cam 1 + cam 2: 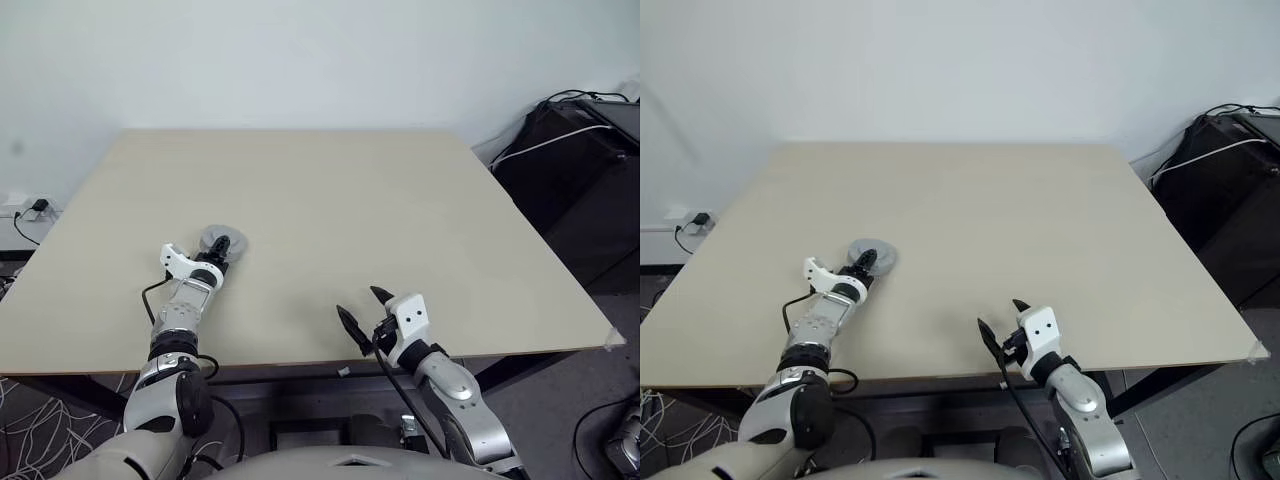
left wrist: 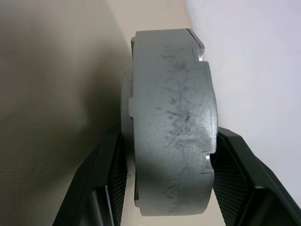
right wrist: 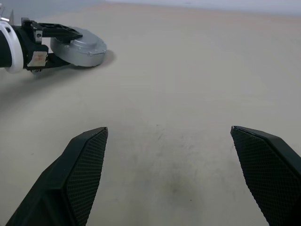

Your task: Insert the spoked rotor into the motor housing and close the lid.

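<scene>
One table (image 1: 330, 200) carries the whole job, a broad beige top with its near edge by the robot. One grey motor housing (image 1: 873, 257) lies flat on the left part of that top, a short way in from the near edge, and it appears to be a closed round casing; whether the spoked rotor is already inside cannot be told, and no separate rotor or loose lid lies on the table. Two grippers are at work. At the housing, the left gripper (image 1: 221, 250) has its two black fingers (image 2: 112, 179) half spread and set against opposite sides of the casing, so it has hold of it. Over the near edge towards the right, the right gripper (image 3: 174, 162) hangs with its jaws wide open and nothing between them, well apart from the housing. For this step, the sound course is probably to keep the left grip square and steady on the rim, hold the casing level on the table, and bring the free gripper across only once it sits firm.
</scene>
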